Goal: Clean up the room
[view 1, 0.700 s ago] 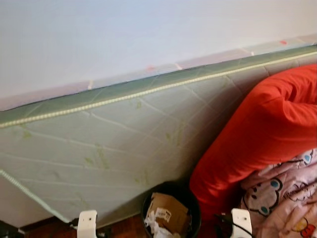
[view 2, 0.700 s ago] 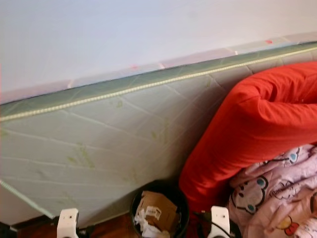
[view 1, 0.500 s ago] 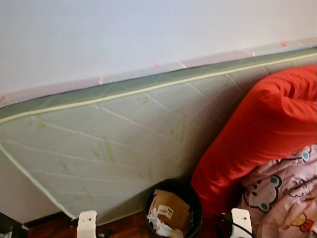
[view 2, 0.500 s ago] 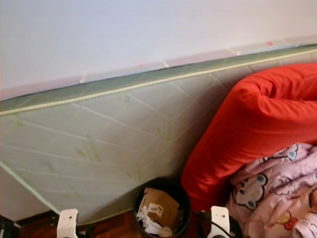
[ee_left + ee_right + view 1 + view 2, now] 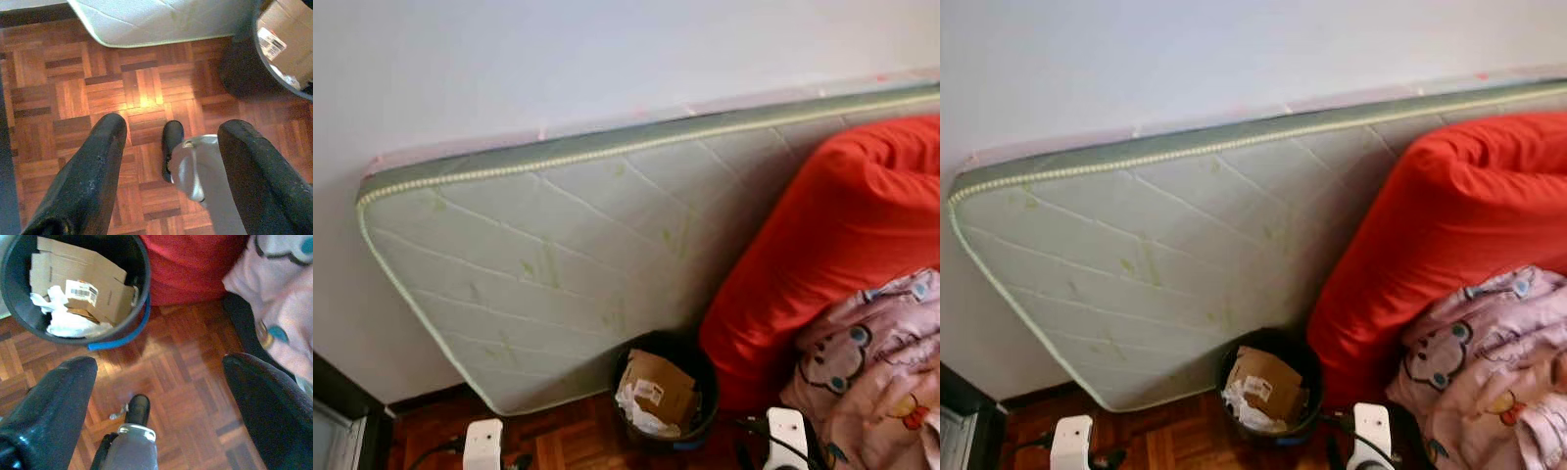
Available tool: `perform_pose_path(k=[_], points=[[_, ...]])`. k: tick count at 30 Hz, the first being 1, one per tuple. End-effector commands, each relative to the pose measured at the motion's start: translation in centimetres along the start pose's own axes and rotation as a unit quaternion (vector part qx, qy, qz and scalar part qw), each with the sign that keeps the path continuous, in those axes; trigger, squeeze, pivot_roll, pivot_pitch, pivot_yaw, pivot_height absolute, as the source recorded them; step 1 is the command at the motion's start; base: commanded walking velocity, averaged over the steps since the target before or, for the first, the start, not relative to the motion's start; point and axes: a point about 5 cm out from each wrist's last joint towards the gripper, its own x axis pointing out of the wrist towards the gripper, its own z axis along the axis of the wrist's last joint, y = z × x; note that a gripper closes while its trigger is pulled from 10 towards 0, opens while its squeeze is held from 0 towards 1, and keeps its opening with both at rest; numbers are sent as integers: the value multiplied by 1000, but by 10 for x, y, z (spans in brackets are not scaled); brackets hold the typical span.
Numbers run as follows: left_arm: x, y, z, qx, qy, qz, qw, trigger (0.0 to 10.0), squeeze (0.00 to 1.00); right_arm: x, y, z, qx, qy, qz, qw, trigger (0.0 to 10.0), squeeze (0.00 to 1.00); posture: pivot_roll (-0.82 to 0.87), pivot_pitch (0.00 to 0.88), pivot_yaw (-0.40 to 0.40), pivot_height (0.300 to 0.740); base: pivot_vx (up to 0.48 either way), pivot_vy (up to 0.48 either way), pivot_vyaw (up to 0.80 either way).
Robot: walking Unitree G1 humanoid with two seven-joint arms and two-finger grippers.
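Note:
A black waste bin (image 5: 666, 392) with cardboard (image 5: 80, 279) and crumpled paper stands on the parquet floor, at the foot of a mattress (image 5: 568, 255) leaning on the wall. My left gripper (image 5: 168, 171) hangs open over bare parquet, beside the bin (image 5: 274, 54). My right gripper (image 5: 156, 406) hangs open over the floor, close to the bin (image 5: 73, 284), with nothing between its fingers. Both arms' white wrists (image 5: 483, 446) show at the bottom edge of the eye views.
A big red cushion (image 5: 822, 245) leans right of the bin, with a pink cartoon-print blanket (image 5: 871, 362) in front of it. A dark frame (image 5: 342, 421) stands at the far left. My own foot (image 5: 172, 147) is on the parquet (image 5: 558, 441).
The camera has swung left and drawn back: the mattress's left corner, more floor and the dark frame have come into view. The arms hang as before.

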Motion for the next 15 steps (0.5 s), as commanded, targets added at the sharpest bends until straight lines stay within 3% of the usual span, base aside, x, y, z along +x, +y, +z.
perform_pose_path(k=[1, 3, 15], points=[[0, 1, 2, 2, 1, 1, 1000, 10000, 0, 0, -1, -2, 1, 6, 0, 1000, 10000, 0, 86, 0, -17, 740, -277, 0, 0], [1, 0, 2, 2, 1, 1, 1000, 10000, 0, 0, -1, -2, 1, 6, 0, 1000, 10000, 0, 86, 0, -18, 740, -272, 0, 0], [1, -1, 2, 5, 1, 0, 1000, 10000, 0, 0, -2, -2, 2, 6, 0, 1000, 10000, 0, 86, 0, -22, 740, 0, 0, 0]])
